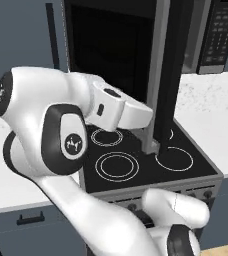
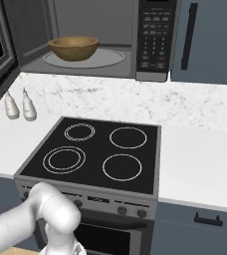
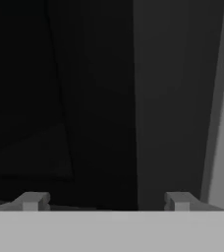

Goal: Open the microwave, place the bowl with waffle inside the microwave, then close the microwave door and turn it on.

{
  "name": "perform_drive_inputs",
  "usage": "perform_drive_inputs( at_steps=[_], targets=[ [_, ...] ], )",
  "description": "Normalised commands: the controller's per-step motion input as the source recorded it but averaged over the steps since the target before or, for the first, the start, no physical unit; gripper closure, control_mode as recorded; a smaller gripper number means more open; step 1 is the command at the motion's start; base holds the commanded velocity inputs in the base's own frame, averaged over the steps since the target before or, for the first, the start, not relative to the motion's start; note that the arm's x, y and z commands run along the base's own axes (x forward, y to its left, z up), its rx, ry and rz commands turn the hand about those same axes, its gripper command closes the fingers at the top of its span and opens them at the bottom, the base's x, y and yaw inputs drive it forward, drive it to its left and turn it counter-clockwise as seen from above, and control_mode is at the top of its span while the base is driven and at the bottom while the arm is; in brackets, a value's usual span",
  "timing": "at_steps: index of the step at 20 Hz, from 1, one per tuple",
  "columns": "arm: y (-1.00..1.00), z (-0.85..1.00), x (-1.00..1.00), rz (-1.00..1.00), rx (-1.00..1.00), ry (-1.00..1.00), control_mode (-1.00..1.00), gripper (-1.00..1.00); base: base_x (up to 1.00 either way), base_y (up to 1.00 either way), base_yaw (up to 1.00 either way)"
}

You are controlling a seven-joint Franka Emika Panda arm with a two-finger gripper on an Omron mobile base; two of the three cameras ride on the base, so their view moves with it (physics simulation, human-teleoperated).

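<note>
Bowl (image 2: 73,47) sits on the turntable inside the microwave (image 2: 93,37), so closing is the step in hand. Gripper (image 3: 106,201), jaws spread and empty, faces the open door (image 1: 117,47); next, push it shut.

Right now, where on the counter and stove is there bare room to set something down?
The white marble counter right of the black four-ring stovetop lies bare, as do the rings. Left of the stove, two white bottles crowd the back, below the open dark glass microwave door.
</note>
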Motion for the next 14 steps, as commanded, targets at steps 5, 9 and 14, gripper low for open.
perform_drive_inputs(
  at_steps=[5, 9, 14],
  targets=[
    [-0.89, -0.03, 0.24, 0.32, 0.07, 0.0, -1.0, -1.0, 0.0, 0.0, 0.0],
    [-0.72, -0.13, 0.42, 0.3, 0.05, -0.01, -1.0, -1.0, 0.0, 0.0, 0.0],
    [-0.54, -0.17, 0.42, 0.22, 0.02, -0.1, -1.0, -1.0, 0.0, 0.0, 0.0]
  ],
)
